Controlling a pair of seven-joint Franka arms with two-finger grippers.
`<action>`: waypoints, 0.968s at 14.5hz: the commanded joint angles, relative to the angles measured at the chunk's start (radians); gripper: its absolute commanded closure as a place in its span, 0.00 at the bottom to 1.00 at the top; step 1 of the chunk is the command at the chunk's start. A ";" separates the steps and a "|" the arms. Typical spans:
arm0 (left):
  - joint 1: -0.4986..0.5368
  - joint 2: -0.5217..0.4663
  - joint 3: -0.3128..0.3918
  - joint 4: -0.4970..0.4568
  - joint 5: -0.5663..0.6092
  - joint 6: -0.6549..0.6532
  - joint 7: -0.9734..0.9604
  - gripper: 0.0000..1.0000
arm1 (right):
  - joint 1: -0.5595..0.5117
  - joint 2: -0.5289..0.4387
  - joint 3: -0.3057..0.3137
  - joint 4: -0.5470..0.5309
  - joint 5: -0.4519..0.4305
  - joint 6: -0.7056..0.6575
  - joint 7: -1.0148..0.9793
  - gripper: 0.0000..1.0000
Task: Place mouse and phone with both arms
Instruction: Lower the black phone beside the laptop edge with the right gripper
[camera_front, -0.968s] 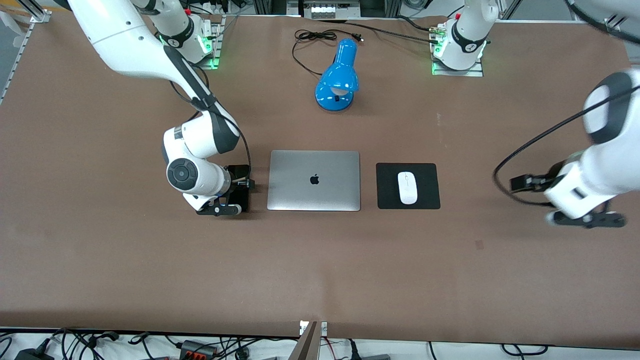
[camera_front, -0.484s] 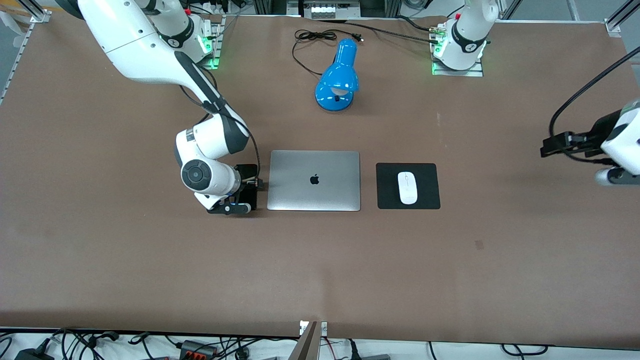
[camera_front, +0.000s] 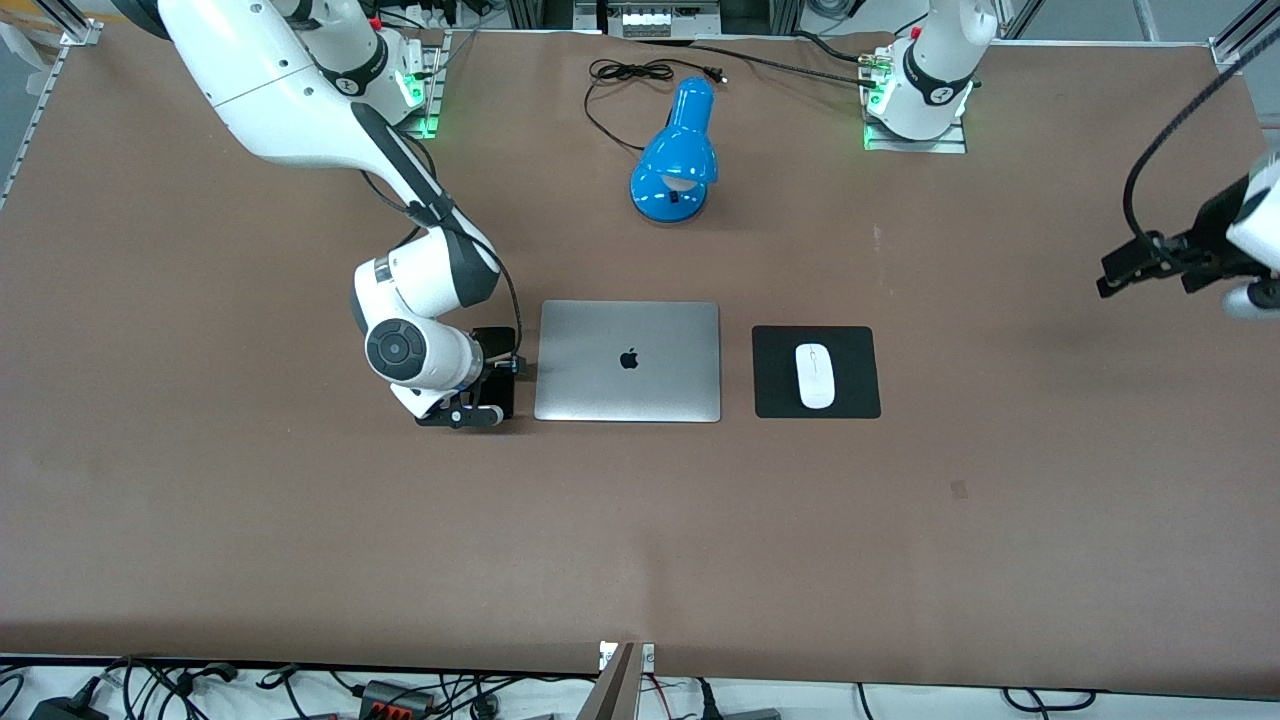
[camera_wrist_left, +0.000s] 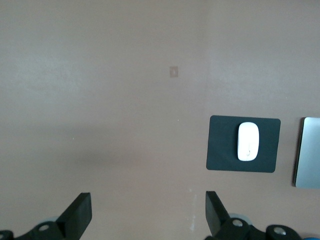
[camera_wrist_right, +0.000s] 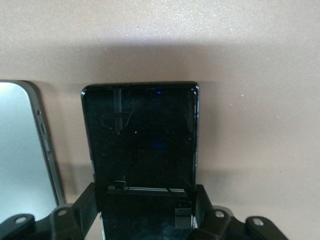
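Note:
The white mouse (camera_front: 815, 375) lies on a square black mat (camera_front: 770, 395) beside the closed laptop (camera_front: 627, 361), toward the left arm's end; the left wrist view also shows the mouse (camera_wrist_left: 248, 141). On the laptop's side toward the right arm's end, my right gripper (camera_front: 488, 392) is shut on the black phone (camera_wrist_right: 142, 135). The phone lies flat and low, parallel to the laptop's edge (camera_wrist_right: 30, 150). I cannot tell whether it touches the table. My left gripper (camera_wrist_left: 147, 200) is open and empty, high over bare table at the left arm's end.
A blue desk lamp (camera_front: 675, 160) with a black cable (camera_front: 620, 75) stands farther from the front camera than the laptop. The left arm's wrist (camera_front: 1255, 215) hangs at the table's edge. Brown table stretches wide nearer the front camera.
The left arm has risen and drawn back from the mat toward its table end. The right gripper has carried the phone a little closer to the laptop, then held still.

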 joint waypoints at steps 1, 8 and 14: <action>0.031 -0.050 -0.045 -0.062 -0.001 0.031 0.024 0.00 | 0.024 -0.005 -0.005 0.002 -0.031 -0.010 0.037 0.80; 0.047 -0.041 -0.079 -0.050 0.001 0.006 0.090 0.00 | 0.029 -0.005 -0.004 -0.005 -0.095 -0.016 0.089 0.78; 0.041 -0.041 -0.079 -0.048 -0.001 0.001 0.088 0.00 | 0.034 -0.021 -0.004 -0.024 -0.097 -0.023 0.149 0.78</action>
